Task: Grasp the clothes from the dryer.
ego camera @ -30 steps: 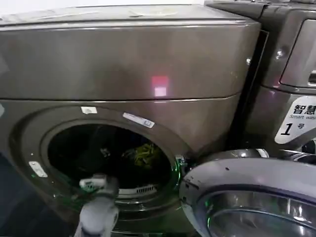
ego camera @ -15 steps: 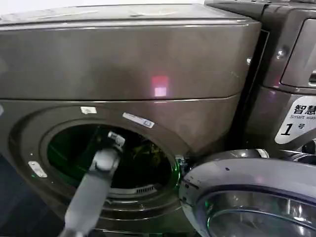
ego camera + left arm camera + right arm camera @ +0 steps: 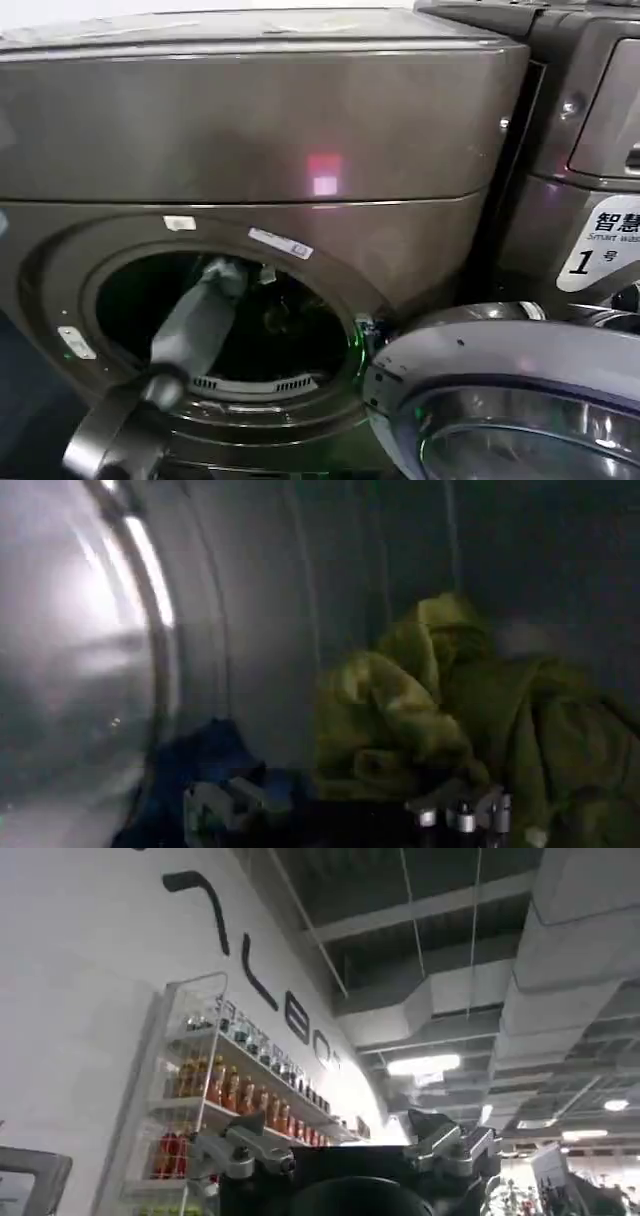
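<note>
Your left gripper point(image 3: 345, 810) is reaching through the round porthole into the dryer point(image 3: 300, 130), its fingers point(image 3: 215, 805) standing apart just before the clothes point(image 3: 420, 730). The yellow-green piece is lying against the drum wall, the navy piece point(image 3: 205, 765) beside it. Your right gripper point(image 3: 345, 1148) is pointing toward the ceiling, fingers apart and holding nothing.

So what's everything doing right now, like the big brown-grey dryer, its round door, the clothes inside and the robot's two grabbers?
Bronze-grey front-loading dryer: small pink-red light on.
Round glass porthole door: swung open.
Soft yellow-green and navy clothes: bunched in the drum, not gripped.
Left gripper: inside the drum, open, just short of the clothes.
Right gripper: open, holding nothing, pointing up at a ceiling and a shelf of bottles.
</note>
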`<state>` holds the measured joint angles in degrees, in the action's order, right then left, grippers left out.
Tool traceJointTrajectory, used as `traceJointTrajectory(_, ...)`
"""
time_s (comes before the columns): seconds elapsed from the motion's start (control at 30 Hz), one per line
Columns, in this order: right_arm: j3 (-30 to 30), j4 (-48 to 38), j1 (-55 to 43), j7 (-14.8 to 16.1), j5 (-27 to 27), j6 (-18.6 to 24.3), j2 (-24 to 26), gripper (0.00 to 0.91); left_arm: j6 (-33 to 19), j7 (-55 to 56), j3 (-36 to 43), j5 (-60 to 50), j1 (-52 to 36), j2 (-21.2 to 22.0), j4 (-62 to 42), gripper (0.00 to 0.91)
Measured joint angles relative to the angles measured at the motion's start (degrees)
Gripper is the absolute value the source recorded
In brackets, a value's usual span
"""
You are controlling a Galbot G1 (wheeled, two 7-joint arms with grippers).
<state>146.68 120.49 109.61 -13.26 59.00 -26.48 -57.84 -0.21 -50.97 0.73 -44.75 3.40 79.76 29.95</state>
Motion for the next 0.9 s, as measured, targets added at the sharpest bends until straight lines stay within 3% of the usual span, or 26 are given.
traceJointTrajectory(0.17, 0.07, 0.12, 0.19, 0.0, -0.03, -0.05, -0.42, 0.907, 2.04, 1.06, 2.35, -2.3, -0.54, 2.16, -1.56, 0.876)
traceJointTrajectory(0.2, 0.08, 0.18, 0.23, 0.0, -0.04, -0.08, -0.42, 0.907, 2.19, 1.13, 2.73, -2.46, -0.6, 2.55, -1.82, 0.717)
traceJointTrajectory(0.23, 0.09, 0.25, 0.23, 0.01, -0.04, -0.1, -0.42, 0.907, 2.34, 1.14, 3.14, -2.57, -0.7, 2.89, -2.05, 0.614)
traceJointTrajectory(0.27, 0.1, 0.27, 0.23, 0.0, -0.04, -0.11, -0.42, 0.907, 2.42, 1.12, 3.46, -2.58, -0.81, 3.11, -2.21, 0.535)
traceJointTrajectory(0.3, 0.1, 0.3, 0.23, 0.0, -0.05, -0.13, -0.42, 0.907, 2.52, 1.09, 3.81, -2.57, -0.98, 3.25, -2.39, 0.512)
traceJointTrajectory(0.37, 0.06, 0.29, 0.2, 0.0, -0.1, -0.14, -0.4, 0.907, 2.64, 1.08, 4.22, -2.55, -1.33, 3.5, -2.89, 0.193)
traceJointTrajectory(0.43, -0.13, 0.3, 0.01, -0.02, -0.14, -0.16, -0.42, 0.907, 2.68, 1.08, 4.5, -2.45, -1.57, 3.67, -3.21, 0.011)
traceJointTrajectory(0.9, -1.0, 0.33, -0.51, -0.13, -0.4, -0.17, -0.3, 0.907, 2.03, 0.82, 3.94, 2.34, -2.13, 3.06, -3.64, 0.0)
